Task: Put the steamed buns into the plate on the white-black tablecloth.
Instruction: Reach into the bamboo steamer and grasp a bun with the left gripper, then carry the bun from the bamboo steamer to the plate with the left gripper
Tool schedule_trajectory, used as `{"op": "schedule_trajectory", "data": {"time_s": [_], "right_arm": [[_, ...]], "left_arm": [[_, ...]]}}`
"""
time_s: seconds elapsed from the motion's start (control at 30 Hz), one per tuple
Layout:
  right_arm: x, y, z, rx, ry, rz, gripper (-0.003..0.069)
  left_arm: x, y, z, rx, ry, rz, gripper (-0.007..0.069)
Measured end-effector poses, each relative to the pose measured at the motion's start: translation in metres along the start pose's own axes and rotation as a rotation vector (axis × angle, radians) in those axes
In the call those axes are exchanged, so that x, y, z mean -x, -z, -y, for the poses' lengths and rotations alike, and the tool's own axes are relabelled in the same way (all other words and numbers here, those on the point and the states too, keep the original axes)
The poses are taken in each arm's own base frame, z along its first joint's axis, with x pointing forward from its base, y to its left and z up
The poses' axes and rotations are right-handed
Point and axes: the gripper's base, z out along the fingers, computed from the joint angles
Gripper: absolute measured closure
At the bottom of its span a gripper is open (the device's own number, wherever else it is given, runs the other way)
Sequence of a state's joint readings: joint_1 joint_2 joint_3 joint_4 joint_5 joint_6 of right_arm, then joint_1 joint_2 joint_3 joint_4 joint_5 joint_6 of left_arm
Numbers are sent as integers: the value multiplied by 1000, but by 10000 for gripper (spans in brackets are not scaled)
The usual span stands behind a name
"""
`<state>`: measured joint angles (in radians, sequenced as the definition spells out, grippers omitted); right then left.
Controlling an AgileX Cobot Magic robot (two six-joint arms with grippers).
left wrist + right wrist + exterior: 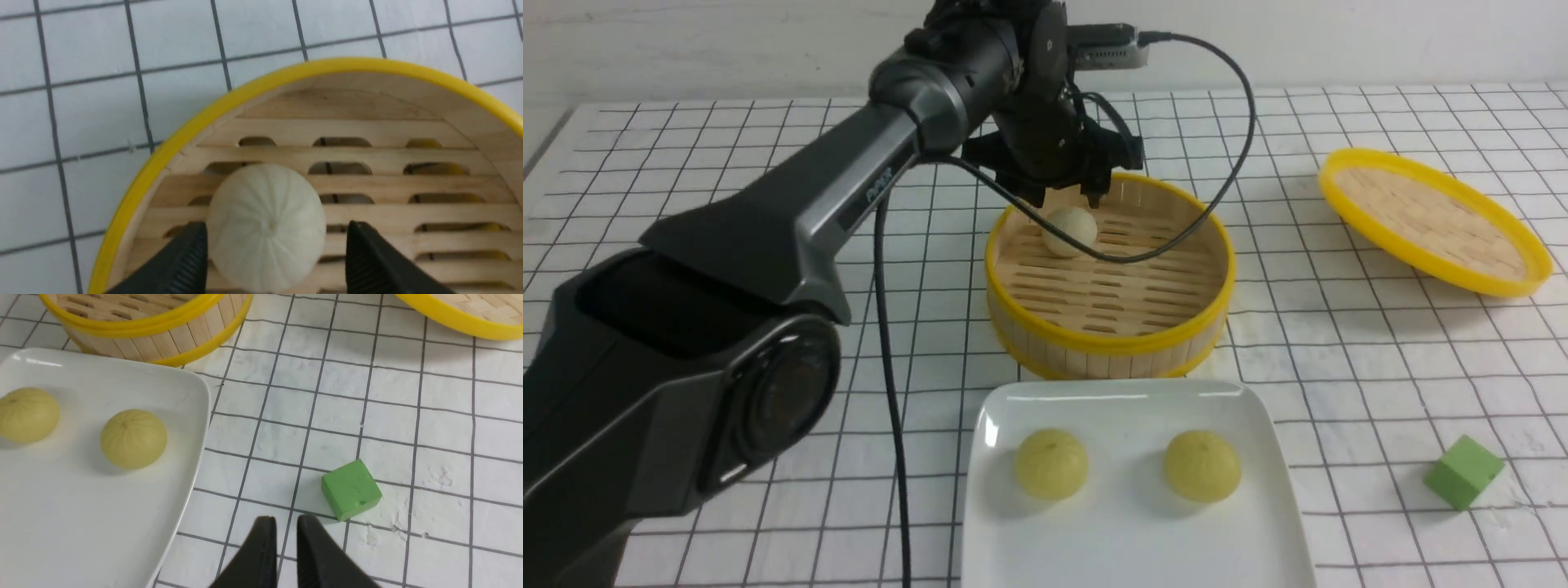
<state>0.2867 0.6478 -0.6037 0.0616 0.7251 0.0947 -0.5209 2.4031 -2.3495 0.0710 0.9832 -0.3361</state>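
Buns: two yellow-green buns lie on the plate; the white bun sits in the steamer, near its far-left wall.
Step in hand: grasp of the white bun by the left gripper.
Left jaws: apart, one finger on each side of the white bun; one finger looks to be at its side, a gap shows at the other.
Method: lower until the fingers bracket the widest part; close gently, since the bun probably deforms; lift straight up to clear the rim before moving to the plate.
Risk: fingertips may catch the slats.
Right gripper: jaws nearly together, empty, over the surface near the cube.
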Motion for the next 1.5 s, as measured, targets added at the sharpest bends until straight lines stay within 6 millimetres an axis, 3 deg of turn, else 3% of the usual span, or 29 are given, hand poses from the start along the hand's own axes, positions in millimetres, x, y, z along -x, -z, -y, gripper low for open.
{"op": "schedule_trajectory", "data": {"time_s": [0.13, 0.2, 0.23, 0.27, 0.3, 0.33, 0.47, 0.5, 0.53, 0.57, 0.6, 0.63, 0.67, 0.8, 0.9, 0.93, 0.97, 1.1, 1.13, 1.17, 1.27, 1.37, 1.5], "right_arm": [[0, 0, 0, 0, 0, 0, 557], [0, 0, 0, 1, -1, 1, 553], [0, 0, 0, 1, -1, 1, 552], [0, 0, 0, 1, -1, 1, 550], [0, 0, 0, 1, -1, 1, 550], [0, 0, 0, 1, -1, 1, 548], [-1, 0, 0, 2, -3, -6, 545], [-1, 0, 0, 2, -3, -9, 544], [-1, 0, 0, 2, -3, -10, 543], [-1, 0, 0, 2, -3, -11, 543], [-1, 0, 0, 3, -5, -12, 541], [-1, 0, 0, 4, -6, -13, 541], [-1, 0, 0, 5, -7, -13, 539], [-1, 0, 0, 5, -7, -16, 535], [-2, 0, -1, 6, -9, -19, 534], [-2, 0, -1, 6, -9, -20, 531], [-2, 0, -1, 6, -9, -20, 531], [-2, 0, -1, 10, -14, -21, 526], [-2, 0, -1, 11, -14, -21, 526], [-2, 0, -1, 15, -19, -21, 525], [-2, 0, -2, 20, -24, -22, 524], [-2, 0, -3, 30, -36, -23, 522], [-3, 0, -3, 31, -37, -32, 521]], "left_arm": [[-7, -25, -3, 22, -18, -1, 223], [-14, -38, -4, 31, -20, -28, 341], [-14, -40, -4, 33, -20, -31, 354], [-14, -41, -4, 37, -23, -31, 466], [-15, -40, -5, 38, -23, -35, 480], [-13, -36, -4, 41, -22, -40, 552], [-4, -10, -3, 48, -11, -69, 597], [5, 22, 0, 50, -9, -75, 599], [5, 23, 0, 51, -10, -76, 599], [12, 44, 3, 38, -10, -53, 599], [24, 80, 8, 12, -21, 18, 599], [25, 85, 8, 10, -22, 27, 599], [36, 132, 9, -18, -33, 120, 599], [38, 236, 8, -94, -50, 267, 599], [25, 265, 7, -147, -52, 247, 599], [8, 275, 8, -196, -67, 188, 599], [5, 276, 9, -201, -75, 179, 599], [-76, 251, 21, -247, -164, -132, 596], [-80, 249, 21, -247, -167, -148, 596], [-127, 222, 30, -234, -207, -308, 595], [-159, 201, 39, -235, -230, -359, 594], [-199, 167, 56, -262, -255, -342, 589], [-207, 147, 64, -278, -240, -298, 573]]}}
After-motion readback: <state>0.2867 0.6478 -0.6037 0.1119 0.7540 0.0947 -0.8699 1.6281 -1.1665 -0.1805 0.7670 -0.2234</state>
